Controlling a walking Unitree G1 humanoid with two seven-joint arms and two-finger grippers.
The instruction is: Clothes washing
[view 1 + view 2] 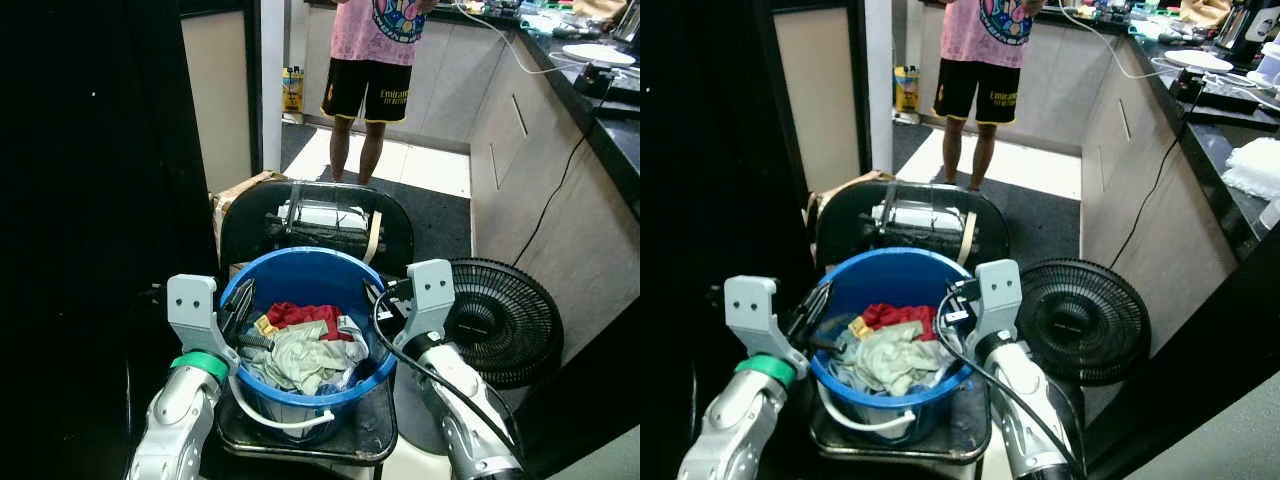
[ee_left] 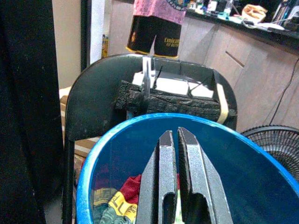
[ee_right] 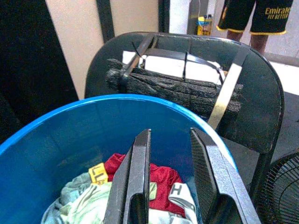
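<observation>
Blue plastic bucket (image 1: pixel 306 330) with a white wire handle is sitting on the seat of a dark folding chair (image 1: pixel 318 222) directly before the robot, and a heap of crumpled clothes (image 1: pixel 300 348), red, pale grey-green and yellow, is lying in its bottom. The left gripper (image 1: pixel 238 308) is reaching over the bucket's left rim with its two black fingers (image 2: pixel 180 186) nearly closed, only a thin slit showing between them, and nothing caught there. The right gripper (image 1: pixel 378 300) is hanging at the right rim with its fingers (image 3: pixel 133 186) parted by a clear gap above the red garment, gripping nothing. A black cable (image 1: pixel 400 345) is looping along the right arm just beside the bucket. Standing in the way behind the bucket, the chair's curved backrest is carrying a charred, dark bundle with white material (image 1: pixel 322 225) strapped across it. To the right of the chair, a black round fan (image 1: pixel 495 320) is sitting low on the floor, near the right arm. Farther off, a person in a pink shirt and black shorts (image 1: pixel 368 80) is standing on pale tiles beside beige cabinets (image 1: pixel 530 150), whose dark countertop (image 1: pixel 600 90) is holding a white plate (image 1: pixel 598 53) and cluttered items. A dark wall is filling the left side.
</observation>
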